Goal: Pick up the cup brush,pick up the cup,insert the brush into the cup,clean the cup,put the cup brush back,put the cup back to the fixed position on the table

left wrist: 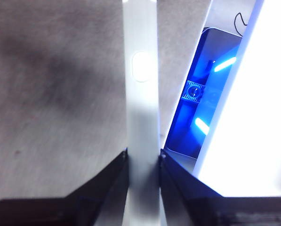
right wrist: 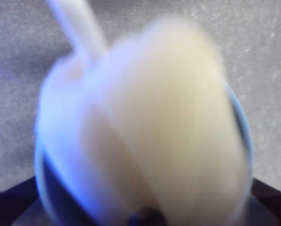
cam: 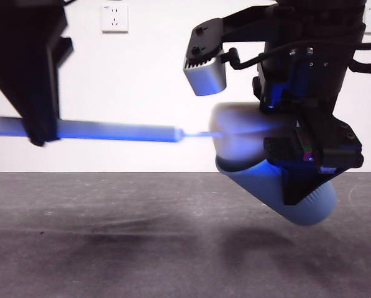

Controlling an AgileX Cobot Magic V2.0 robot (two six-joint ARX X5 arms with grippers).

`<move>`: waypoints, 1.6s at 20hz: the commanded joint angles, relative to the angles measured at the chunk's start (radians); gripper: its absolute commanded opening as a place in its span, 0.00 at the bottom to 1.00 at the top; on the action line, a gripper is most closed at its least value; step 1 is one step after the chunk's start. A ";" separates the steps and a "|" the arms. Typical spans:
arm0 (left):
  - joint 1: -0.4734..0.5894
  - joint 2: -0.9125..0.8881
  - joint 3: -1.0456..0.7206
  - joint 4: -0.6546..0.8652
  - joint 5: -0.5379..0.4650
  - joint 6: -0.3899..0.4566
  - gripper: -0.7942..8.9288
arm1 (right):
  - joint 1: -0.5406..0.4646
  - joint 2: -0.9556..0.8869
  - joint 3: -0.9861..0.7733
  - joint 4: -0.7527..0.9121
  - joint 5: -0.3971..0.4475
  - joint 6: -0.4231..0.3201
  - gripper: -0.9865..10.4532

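Above table (cam: 110, 248), cup brush (cam: 117, 130) meets tilted cup (cam: 309, 208).

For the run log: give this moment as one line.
left gripper: shut on cup brush | right gripper: holds cup tilted above table | sponge head at cup mouth

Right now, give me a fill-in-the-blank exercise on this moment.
1. The left pincer is shut on the cup brush's ____.
2. The right pincer holds the cup ____ the table.
3. The brush's sponge head sits at the cup's ____.
4. The cup is ____, not upright.

Missing words: handle; above; mouth; tilted
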 commanded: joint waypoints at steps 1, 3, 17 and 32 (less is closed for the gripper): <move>-0.033 0.037 -0.006 0.071 0.021 -0.050 0.07 | 0.025 0.008 0.002 0.022 -0.007 -0.026 0.07; -0.045 0.052 -0.006 0.067 0.018 -0.082 0.07 | 0.029 0.008 0.002 0.017 -0.001 -0.025 0.07; -0.051 0.055 -0.006 0.125 0.011 -0.178 0.07 | 0.116 0.042 0.002 0.056 0.076 -0.071 0.07; -0.048 -0.005 -0.006 0.085 -0.029 -0.217 0.07 | 0.026 0.042 0.002 -0.059 0.193 -0.054 0.07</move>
